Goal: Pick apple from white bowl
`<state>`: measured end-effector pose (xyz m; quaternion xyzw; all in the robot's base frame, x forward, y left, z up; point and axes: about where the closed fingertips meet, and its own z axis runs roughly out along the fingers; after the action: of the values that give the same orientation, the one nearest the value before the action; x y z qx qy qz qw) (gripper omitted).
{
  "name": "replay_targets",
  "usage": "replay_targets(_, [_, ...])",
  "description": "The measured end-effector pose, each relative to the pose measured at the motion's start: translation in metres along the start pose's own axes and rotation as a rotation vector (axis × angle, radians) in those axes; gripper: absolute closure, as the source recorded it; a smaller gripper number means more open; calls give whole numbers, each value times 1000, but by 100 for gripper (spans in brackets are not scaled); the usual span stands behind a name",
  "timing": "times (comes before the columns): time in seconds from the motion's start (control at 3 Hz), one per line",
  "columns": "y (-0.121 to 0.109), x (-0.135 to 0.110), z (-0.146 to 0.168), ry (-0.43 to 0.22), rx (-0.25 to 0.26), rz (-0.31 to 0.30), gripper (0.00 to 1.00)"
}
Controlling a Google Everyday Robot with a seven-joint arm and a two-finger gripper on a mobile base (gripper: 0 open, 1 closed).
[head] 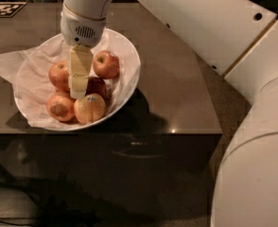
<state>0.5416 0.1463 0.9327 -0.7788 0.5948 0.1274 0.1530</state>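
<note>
Apples, count: five in view, all inside the white bowl (135, 63).
Task thing: the apple (58, 74), orange-red and glossy, lies at 9 o'clock in the bowl. Its right edge is hidden behind the gripper.
Other apples, four: a red apple (107, 64) at 1 o'clock. A smaller dark red apple (98, 86) sits just off the middle, at 3 o'clock. A yellow-orange apple (90, 109) with a small sticker on top is at 5 o'clock. An orange apple (59, 107) at 7 o'clock touches the stickered one.
Bowls, count: one, wide, shallow and glossy white, on the dark table (177, 93), toward the table's 9 o'clock side.
Paper, count: one crumpled white paper (6, 63) lines the bowl and spills over the rim at 9 to 10 o'clock onto the table.
Gripper, count: one. The gripper (77, 92) points down into the middle of the bowl with its tip among the apples, just beside the task apple at that apple's 3 o'clock.
Gripper state: it is spread wide; I cannot tell whether it touches any apple.
Arm, count: one white arm (200, 22) enters from 2 o'clock of the view and looms large at 4 o'clock.
Marker, count: one black-and-white printed tag (4, 8) lies flat on the table at the view's 10 o'clock, well apart from the bowl.
</note>
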Motion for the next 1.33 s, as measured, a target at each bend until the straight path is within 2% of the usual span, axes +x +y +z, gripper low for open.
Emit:
replay_targets(0.67, [-2,9,3,-3,4,23,0])
replay_targets(1.33, [-6,-10,5,-18,-24,-39,0])
